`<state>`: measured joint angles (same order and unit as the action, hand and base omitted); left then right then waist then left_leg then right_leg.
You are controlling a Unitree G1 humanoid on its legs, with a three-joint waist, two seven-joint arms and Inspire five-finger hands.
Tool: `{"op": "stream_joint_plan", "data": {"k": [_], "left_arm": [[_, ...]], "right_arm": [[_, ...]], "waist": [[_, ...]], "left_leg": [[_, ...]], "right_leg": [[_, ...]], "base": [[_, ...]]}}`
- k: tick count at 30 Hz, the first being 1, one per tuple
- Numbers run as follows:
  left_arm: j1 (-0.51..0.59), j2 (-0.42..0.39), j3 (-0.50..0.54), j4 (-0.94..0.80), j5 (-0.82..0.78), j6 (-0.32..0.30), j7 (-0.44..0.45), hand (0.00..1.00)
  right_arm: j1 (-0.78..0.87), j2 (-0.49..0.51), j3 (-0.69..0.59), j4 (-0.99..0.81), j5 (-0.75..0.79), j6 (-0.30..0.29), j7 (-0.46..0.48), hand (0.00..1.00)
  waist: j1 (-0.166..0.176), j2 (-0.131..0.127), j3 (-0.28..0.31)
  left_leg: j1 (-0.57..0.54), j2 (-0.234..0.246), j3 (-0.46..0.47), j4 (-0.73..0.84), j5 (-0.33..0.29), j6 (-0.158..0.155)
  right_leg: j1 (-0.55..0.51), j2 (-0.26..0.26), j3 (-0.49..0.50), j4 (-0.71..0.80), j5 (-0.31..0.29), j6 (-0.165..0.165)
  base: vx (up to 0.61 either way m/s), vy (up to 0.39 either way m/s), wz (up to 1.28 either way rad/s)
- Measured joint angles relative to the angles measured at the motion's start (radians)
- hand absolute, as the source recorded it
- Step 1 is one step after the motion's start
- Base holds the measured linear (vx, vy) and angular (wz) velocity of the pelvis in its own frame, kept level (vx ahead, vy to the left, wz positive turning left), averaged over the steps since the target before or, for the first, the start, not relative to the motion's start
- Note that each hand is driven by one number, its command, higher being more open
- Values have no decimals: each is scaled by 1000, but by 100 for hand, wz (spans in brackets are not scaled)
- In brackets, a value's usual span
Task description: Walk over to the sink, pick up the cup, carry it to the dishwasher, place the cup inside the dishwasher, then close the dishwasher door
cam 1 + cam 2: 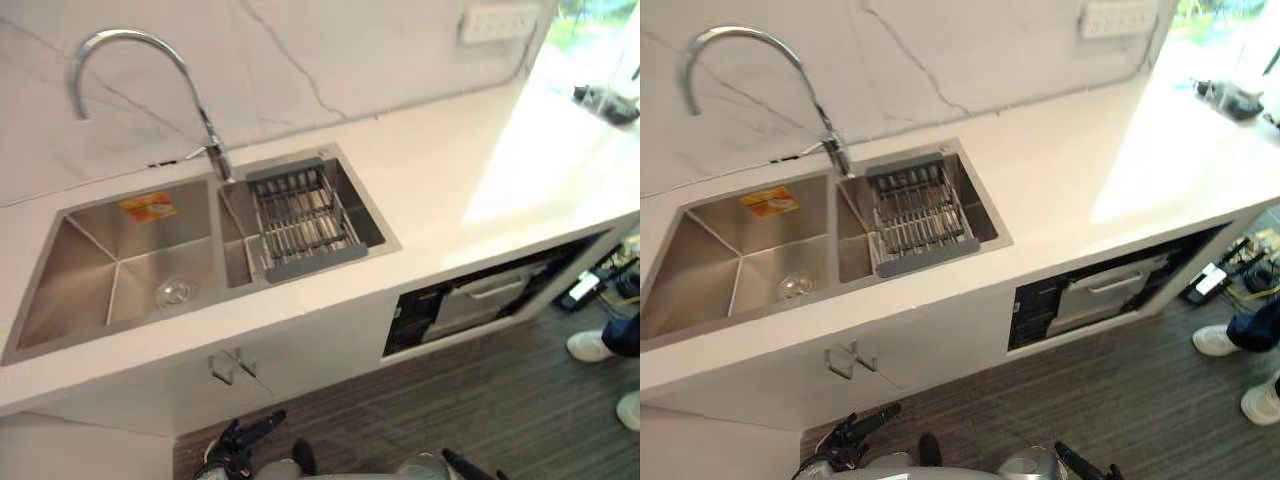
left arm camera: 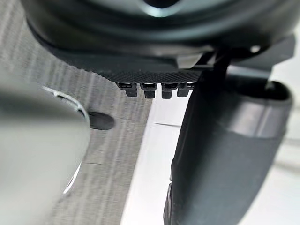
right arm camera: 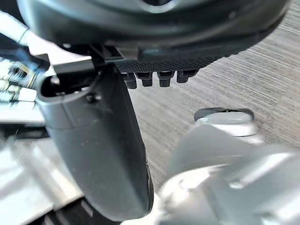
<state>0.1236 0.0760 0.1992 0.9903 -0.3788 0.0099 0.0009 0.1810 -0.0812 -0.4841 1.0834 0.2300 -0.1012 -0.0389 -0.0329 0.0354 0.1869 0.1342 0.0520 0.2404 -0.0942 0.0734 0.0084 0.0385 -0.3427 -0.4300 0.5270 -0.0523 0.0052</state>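
Observation:
A stainless double sink (image 1: 80, 260) is set into the white counter (image 1: 480, 170), with a curved chrome faucet (image 1: 190, 90) behind it. A grey dish rack (image 1: 300, 220) sits in the right basin; the left basin holds just a drain and an orange sticker. The dishwasher (image 1: 480, 300) is under the counter to the right, its grey front with a handle set in a dark opening. My left hand (image 1: 245, 440) hangs low in front of the cabinet, fingers relaxed and empty, its thumb (image 2: 220, 154) large in the left wrist view. My right hand (image 1: 1085, 465) hangs low too, thumb (image 3: 103, 150) out, holding nothing.
A person's white shoes (image 1: 590, 345) stand on the wood-look floor at the right, near the dishwasher. Cabinet handles (image 1: 230, 365) stick out below the sink. A wall outlet (image 1: 497, 22) and a dark object (image 1: 605, 100) are at the counter's far right.

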Motion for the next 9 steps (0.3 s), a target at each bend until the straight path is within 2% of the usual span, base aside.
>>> {"op": "stream_joint_plan", "data": {"k": [1,3,4,5,6,8,9], "left_arm": [[18,11,23,0,5,-7,8,100],[23,24,47,3,5,-7,32,100],[27,23,68,3,6,-6,46,100],[24,23,82,6,6,-7,49,100],[10,-4,133,12,-4,6,67,100],[11,-19,150,8,-5,4,84,100],[13,-32,151,6,-5,-6,90,100]], "right_arm": [[-7,30,23,-1,-8,-15,1,100],[-13,60,47,-3,-21,-49,9,100],[-15,75,62,-8,-37,-82,17,100],[-16,81,61,-17,-38,-91,17,100],[-25,84,62,-31,-41,-106,17,100],[-15,84,64,-46,-47,-115,20,100],[-7,89,77,-47,-48,-117,22,100]], "waist": [[-3,3,-18],[-8,-27,-32],[1,-79,-49],[6,-103,-54],[11,-102,-45],[14,-96,-45],[16,-97,-47]], "left_leg": [[-18,22,-14,0,0,2],[-48,27,-40,0,0,2],[-77,-6,-37,0,4,-1],[-87,-29,-30,0,6,-4],[-92,-26,5,59,5,10],[-64,-31,-8,39,-3,9],[-30,-35,-15,-1,16,4]], "right_leg": [[-22,90,103,-17,-26,30],[-11,190,179,-133,-60,38],[19,206,220,-279,-107,42],[25,193,237,-323,-128,70],[18,184,216,-306,-129,77],[43,179,204,-296,-140,88],[72,179,190,-310,-143,91]], "base": [[-39,-81,24],[-33,-140,40],[-18,-120,29],[1,-81,13],[39,-3,9],[47,-20,20],[20,-21,15]]}}
